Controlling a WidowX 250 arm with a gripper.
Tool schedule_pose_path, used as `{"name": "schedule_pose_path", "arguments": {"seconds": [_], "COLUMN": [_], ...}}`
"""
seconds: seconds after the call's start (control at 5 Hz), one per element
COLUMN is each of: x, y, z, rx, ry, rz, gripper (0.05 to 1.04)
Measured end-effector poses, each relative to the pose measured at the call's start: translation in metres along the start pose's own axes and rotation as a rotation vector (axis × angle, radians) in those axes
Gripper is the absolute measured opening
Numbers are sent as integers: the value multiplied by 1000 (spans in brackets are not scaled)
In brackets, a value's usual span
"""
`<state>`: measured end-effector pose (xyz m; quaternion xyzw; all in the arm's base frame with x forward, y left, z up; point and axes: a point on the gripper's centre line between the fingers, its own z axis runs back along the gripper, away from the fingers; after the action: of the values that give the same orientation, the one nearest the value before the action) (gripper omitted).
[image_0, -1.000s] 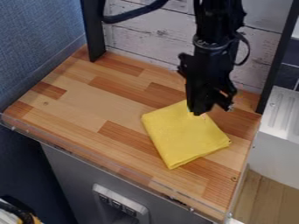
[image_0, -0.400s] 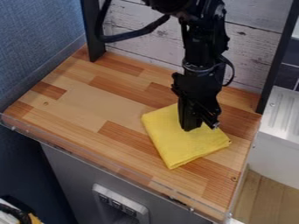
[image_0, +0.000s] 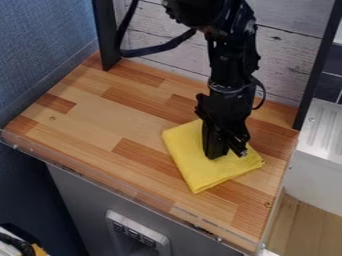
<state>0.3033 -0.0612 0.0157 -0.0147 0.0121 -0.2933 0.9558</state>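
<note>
From here, the wooden worktop (image_0: 100, 115) is the biggest thing, partly covered by the cloth and arm. The blue wall (image_0: 40, 45) rises at left; the pale plank wall (image_0: 160, 37) stands behind, partly blocked by the black arm (image_0: 230, 60), whose upper end is cut off. At far right, a white ridged unit (image_0: 320, 170) is cut off too. The folded yellow cloth (image_0: 194, 167) lies right of the middle, its far part hidden under the gripper (image_0: 228, 155), which looks nearly closed, tips together, right over it; I can't tell whether they touch.
</note>
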Motion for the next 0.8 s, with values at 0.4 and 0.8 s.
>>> {"name": "schedule_pose_path", "arguments": {"seconds": [0.4, 0.8], "x": [4, 0], "y": [-4, -17], "z": [-1, -1], "rx": [11, 45], "ry": [27, 45], "rz": [60, 249], "gripper": [63, 90]}}
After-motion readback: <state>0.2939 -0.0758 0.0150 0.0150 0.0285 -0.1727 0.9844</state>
